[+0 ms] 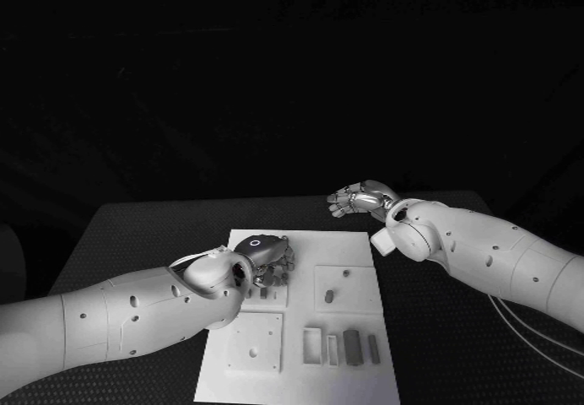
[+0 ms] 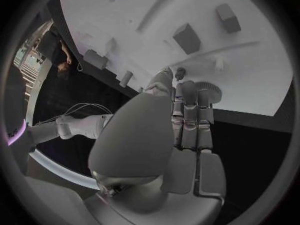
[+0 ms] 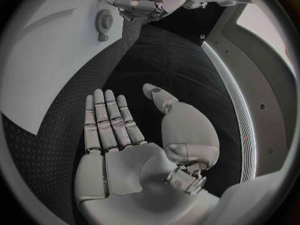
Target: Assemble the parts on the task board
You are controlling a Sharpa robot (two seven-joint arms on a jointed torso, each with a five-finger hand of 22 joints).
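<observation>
Several grey parts [image 1: 350, 346] lay at the lower middle of the white task board [image 1: 353, 253], above them the left hand [image 1: 264, 257] was closing on a small gear [image 2: 208, 91] over the board's centre, and farthest, upper right, the right hand [image 1: 361, 199] hung empty with fingers apart.

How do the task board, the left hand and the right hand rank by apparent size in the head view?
1. task board
2. left hand and right hand: similar, and camera distance differs, so unranked.
</observation>
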